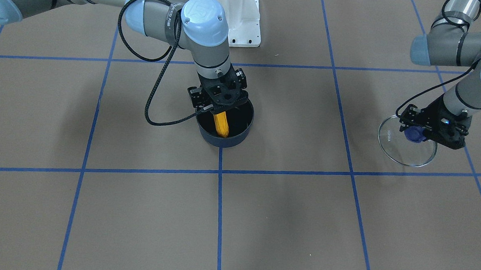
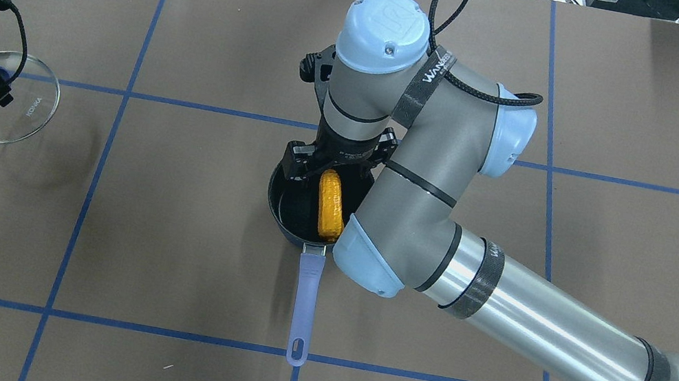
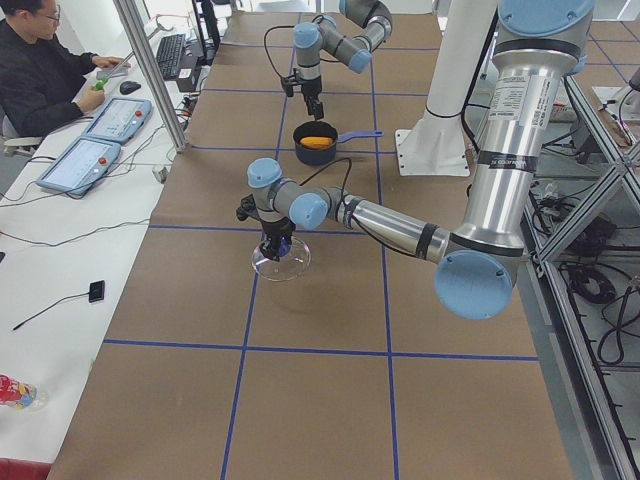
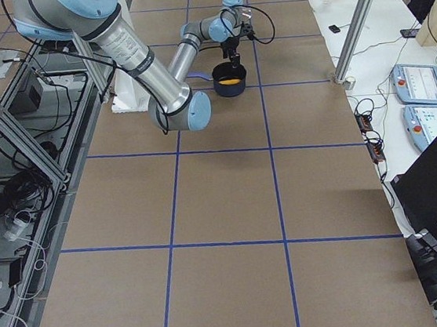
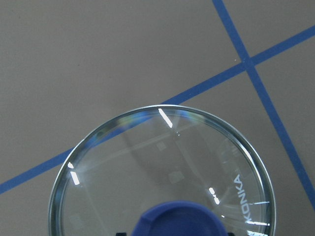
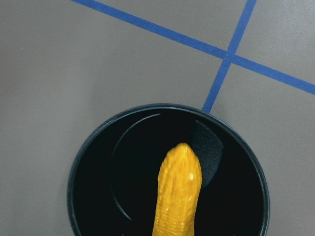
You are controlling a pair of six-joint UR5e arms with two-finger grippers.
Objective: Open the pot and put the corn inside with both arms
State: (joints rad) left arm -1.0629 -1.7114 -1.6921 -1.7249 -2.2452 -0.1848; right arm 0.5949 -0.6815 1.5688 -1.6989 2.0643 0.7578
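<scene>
Mid-counter, a small dark navy pot (image 2: 288, 209) with a black inside stands uncovered on the brown paper-covered counter (image 1: 285, 218). Its long periwinkle-blue straight handle (image 2: 305, 303) points at the robot-side edge. A yellow-orange toy corn cob (image 2: 330, 206) with rows of kernels is inside the pot, running along the line of the handle, tapered tip over the pot's middle in the right wrist view. The right hand (image 1: 221, 109) hangs straight over the pot and hides the corn's other end in the front view. Its fingers stand apart.

To the left of the pot, well apart from it, the left hand (image 1: 417, 132) is closed on the blue knob (image 5: 184, 219) of the round glass lid (image 1: 402, 152), which is marked KONKA. The lid is roughly level; its rim is clear of the counter. Blue tape lines (image 1: 141, 172) cross the counter in a grid, and one crossing sits just beside the pot.
</scene>
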